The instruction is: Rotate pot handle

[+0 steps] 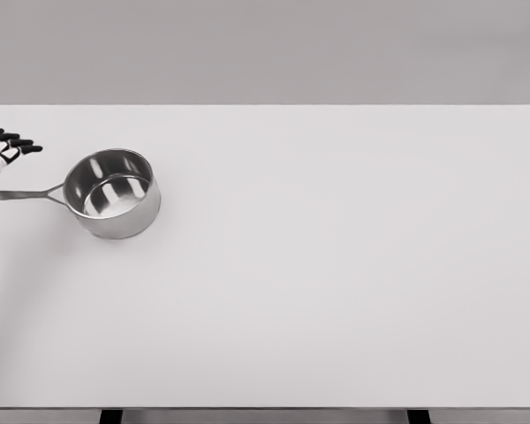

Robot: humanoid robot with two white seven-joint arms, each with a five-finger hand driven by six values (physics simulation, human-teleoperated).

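We see our left hand at the far left edge of the view, only partly in frame, with its dark-tipped fingers spread and pointing to the right, holding nothing. Just below those fingers lies the pot handle, a thin metal bar that runs from the picture's left edge rightward to the pot; the fingers hover above it with a small gap, and we cannot tell whether any hidden part of the hand touches the handle's outer end at the frame's border. The pot itself, a shiny steel saucepan standing upright and open at the top, sits to the right of the fingertips and slightly lower, near them but apart. It rests on the white table, toward its left side and nearer the far edge than the near one. Everything past the pot, away from the fingers to the right, is bare tabletop.
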